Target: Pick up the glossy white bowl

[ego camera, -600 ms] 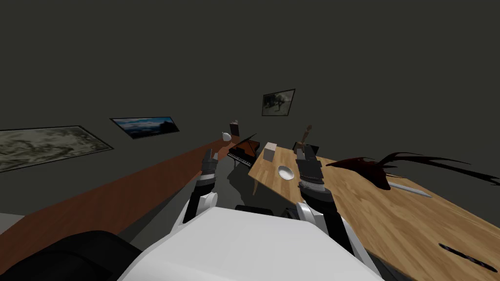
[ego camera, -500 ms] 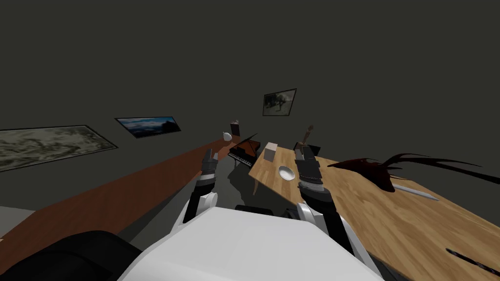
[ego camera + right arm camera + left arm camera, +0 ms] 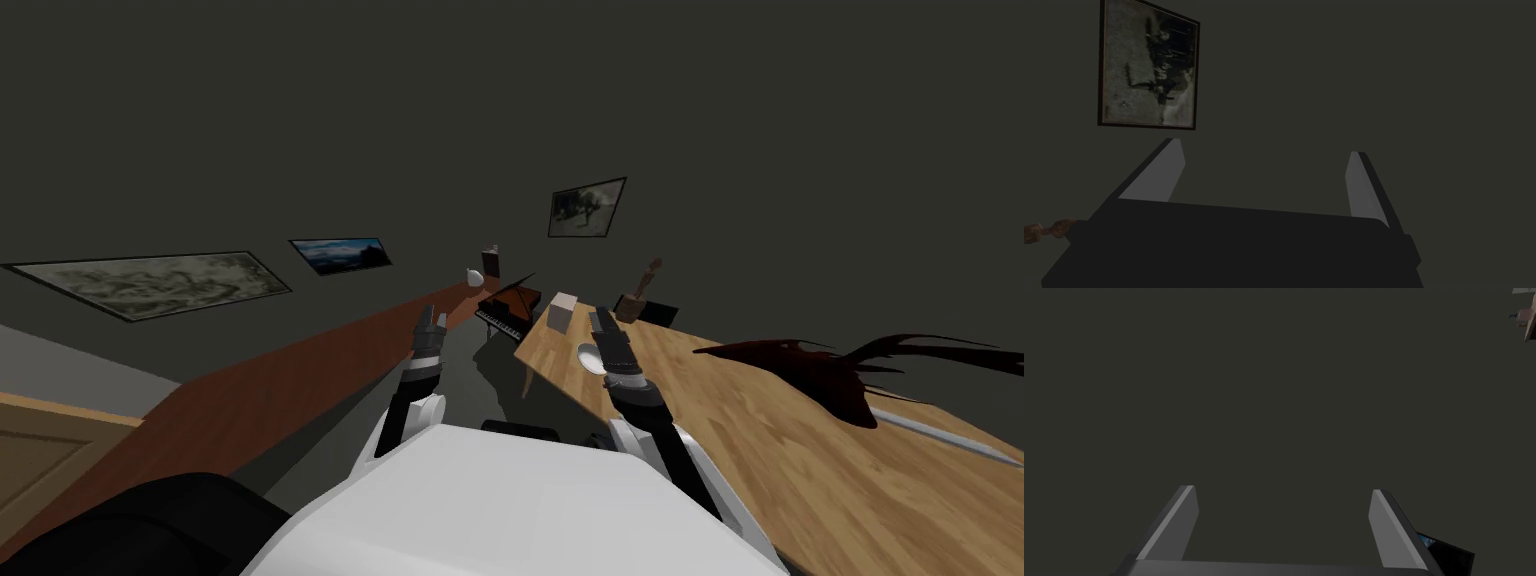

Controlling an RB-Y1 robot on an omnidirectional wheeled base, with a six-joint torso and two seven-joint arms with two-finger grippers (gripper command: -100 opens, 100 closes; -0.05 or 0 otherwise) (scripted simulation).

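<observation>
No legible writing anywhere.
The framed wall pictures [image 3: 586,207] and wooden table [image 3: 760,440] carry no letters, numbers or signs.

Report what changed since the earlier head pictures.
My own view turned, so the whole picture shifted. The right pincer swung toward the white bowl, now partly hiding it. Nothing was grasped. Unchanged: both pincers open, left pincer in place, bowl on the wooden table.
</observation>
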